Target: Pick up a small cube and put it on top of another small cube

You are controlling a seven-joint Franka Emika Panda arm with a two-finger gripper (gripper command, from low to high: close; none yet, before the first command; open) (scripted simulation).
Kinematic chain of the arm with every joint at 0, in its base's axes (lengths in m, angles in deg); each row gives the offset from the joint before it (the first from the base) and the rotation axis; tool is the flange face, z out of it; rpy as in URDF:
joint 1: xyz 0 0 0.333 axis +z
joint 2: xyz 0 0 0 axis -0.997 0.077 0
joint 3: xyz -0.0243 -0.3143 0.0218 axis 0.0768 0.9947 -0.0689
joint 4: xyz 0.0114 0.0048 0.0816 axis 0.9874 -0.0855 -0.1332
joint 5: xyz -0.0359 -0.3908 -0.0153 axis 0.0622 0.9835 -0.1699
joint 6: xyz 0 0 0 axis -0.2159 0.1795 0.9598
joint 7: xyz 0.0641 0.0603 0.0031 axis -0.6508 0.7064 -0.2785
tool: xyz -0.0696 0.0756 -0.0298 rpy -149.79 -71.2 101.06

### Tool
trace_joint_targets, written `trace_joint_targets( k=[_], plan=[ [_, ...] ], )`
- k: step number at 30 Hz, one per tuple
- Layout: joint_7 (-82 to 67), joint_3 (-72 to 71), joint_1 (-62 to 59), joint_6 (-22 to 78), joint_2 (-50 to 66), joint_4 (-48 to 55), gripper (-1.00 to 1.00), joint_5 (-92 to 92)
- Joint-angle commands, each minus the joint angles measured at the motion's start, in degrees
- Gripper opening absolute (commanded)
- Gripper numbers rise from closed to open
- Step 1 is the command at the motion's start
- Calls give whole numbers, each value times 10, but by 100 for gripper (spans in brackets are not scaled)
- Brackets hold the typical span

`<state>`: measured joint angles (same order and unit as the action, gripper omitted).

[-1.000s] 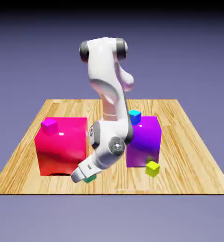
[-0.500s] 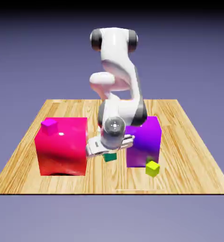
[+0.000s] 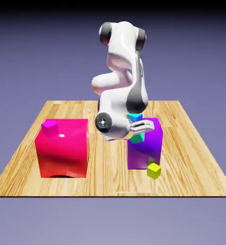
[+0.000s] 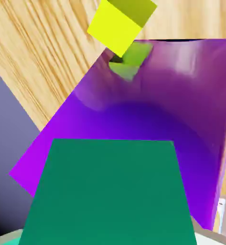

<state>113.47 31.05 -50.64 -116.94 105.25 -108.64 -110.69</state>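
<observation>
The teal-green cube is gripped by closed jaws, before the purple block. It seems light and rigid; opposite side faces, squarely pinched, should be favoured against slipping.

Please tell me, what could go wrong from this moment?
The teal cube, held in the jaws, may bump the blue cube and push it off the purple block, since both appear close together there. Also, the held cube looks tilted in the exterior view, so if released like this it might land unevenly and slide off.
</observation>
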Motion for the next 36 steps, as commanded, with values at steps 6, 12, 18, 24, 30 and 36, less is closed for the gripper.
trace_joint_targets(
  k=[6, 12, 18, 24, 30, 36],
  plan=[
    [25, 122, 104, 87, -2, -12, -100, -149],
    [26, 242, 180, 160, 57, -30, -100, -217],
    [1, 361, 225, 218, 181, -53, -100, -199],
    [-24, 479, 271, 277, 306, -76, -100, -181],
    [-50, 598, 316, 335, 430, -99, -100, -163],
    [-75, 717, 362, 394, 555, -122, -100, -145]
  ],
)
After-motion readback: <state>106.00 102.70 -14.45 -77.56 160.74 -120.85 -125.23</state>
